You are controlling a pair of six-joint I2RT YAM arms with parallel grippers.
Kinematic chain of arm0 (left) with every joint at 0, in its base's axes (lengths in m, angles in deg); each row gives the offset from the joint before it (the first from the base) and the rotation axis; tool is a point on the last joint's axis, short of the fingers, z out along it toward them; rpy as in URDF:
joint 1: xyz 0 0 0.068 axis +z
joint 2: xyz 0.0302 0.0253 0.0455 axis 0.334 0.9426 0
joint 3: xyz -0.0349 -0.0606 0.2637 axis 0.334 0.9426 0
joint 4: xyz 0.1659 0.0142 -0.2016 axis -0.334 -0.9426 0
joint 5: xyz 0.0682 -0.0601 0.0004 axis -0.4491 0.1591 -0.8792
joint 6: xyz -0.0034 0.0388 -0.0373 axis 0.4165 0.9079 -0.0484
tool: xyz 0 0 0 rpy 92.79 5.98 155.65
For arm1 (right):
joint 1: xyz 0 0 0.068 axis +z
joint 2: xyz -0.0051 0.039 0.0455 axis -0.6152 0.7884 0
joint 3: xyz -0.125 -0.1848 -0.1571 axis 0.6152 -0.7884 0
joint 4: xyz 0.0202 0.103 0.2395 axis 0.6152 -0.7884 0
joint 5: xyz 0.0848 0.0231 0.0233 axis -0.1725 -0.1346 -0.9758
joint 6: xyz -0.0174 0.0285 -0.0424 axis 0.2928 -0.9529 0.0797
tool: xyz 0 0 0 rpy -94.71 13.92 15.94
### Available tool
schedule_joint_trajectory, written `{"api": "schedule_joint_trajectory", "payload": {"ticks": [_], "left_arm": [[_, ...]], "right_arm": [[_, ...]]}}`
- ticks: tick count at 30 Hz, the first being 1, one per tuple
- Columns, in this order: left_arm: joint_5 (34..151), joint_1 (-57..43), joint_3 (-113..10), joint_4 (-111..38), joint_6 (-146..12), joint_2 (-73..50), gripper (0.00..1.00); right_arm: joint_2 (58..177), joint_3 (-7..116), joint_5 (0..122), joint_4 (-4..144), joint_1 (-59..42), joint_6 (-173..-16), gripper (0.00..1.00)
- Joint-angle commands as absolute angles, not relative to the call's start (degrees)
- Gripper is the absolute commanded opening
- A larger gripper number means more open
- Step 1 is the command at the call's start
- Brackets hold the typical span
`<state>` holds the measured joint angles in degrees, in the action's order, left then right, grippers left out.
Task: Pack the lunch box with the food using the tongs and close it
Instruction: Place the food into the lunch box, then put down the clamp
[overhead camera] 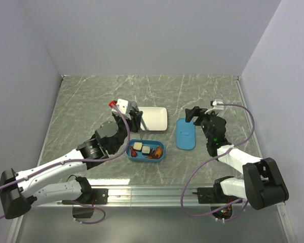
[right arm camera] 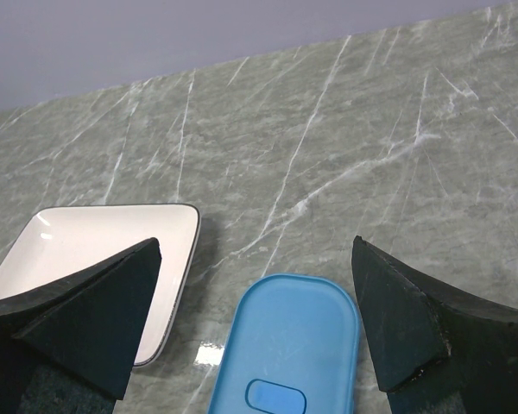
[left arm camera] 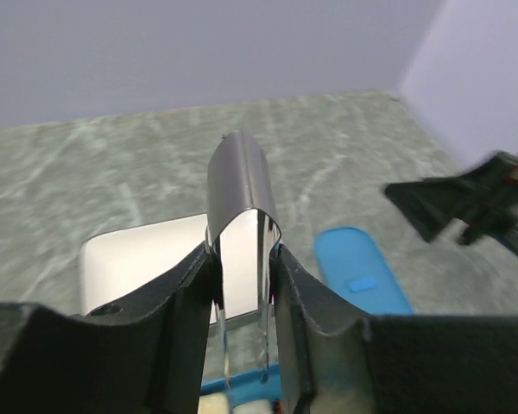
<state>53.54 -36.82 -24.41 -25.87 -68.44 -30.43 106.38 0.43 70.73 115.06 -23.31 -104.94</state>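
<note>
The blue lunch box (overhead camera: pixel 161 147) sits open in front of the arms. Food lies in it: whitish cubes (overhead camera: pixel 138 147) and orange-red pieces (overhead camera: pixel 154 152). My left gripper (overhead camera: pixel 134 121) hovers just behind the box, shut on the metal tongs (left arm camera: pixel 240 194). Their bend sticks up between the fingers (left arm camera: pixel 190 289) and their thin legs point down at the box rim (left arm camera: pixel 246 380). The blue lid (overhead camera: pixel 185 134) lies flat to the right of the box, tab up. My right gripper (right arm camera: pixel 255 250) stands open over the lid (right arm camera: pixel 289 345), its far end between the fingers.
A white rectangular plate (overhead camera: pixel 155 119) lies behind the box, left of the lid, and nothing shows on it (right arm camera: pixel 86 246). Grey walls close in the marble table (overhead camera: pixel 91 101) at the back and sides.
</note>
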Motion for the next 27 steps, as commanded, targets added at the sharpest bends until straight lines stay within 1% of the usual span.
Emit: {"api": "schedule_joint_trajectory", "payload": {"ticks": [1,2,4,9,15,19,21,27], "left_arm": [[39.5,-36.1,-26.5,-34.5,-69.1,-32.4,0.38],[37.0,-35.3,-27.1,-37.2,-70.2,-32.8,0.38],[36.9,-31.8,-27.8,-40.9,-73.0,-33.5,0.38],[39.0,-23.4,-28.5,-51.8,-78.1,-36.0,0.38],[42.5,-14.9,-30.1,-59.4,-79.9,-37.3,0.38],[52.1,-6.3,-29.3,-59.4,-78.8,-35.0,0.38],[54.5,-3.3,-29.1,-58.8,-78.4,-32.5,0.37],[63.5,4.5,-28.7,-55.0,-75.6,-30.2,0.35]], "right_arm": [[105.3,2.2,70.9,116.8,-23.1,-104.9,0.98],[105.4,2.3,71.0,116.8,-23.1,-104.9,0.98],[105.4,2.3,71.0,116.7,-23.1,-104.9,0.98],[105.6,2.4,71.0,116.6,-23.2,-105.0,0.98],[106.2,3.0,71.0,116.3,-23.2,-104.9,0.98],[106.3,3.2,70.9,116.4,-23.2,-104.9,0.98],[106.4,3.1,70.8,116.4,-23.1,-105.0,0.98],[106.6,3.1,70.8,116.4,-23.2,-105.0,0.98]]}}
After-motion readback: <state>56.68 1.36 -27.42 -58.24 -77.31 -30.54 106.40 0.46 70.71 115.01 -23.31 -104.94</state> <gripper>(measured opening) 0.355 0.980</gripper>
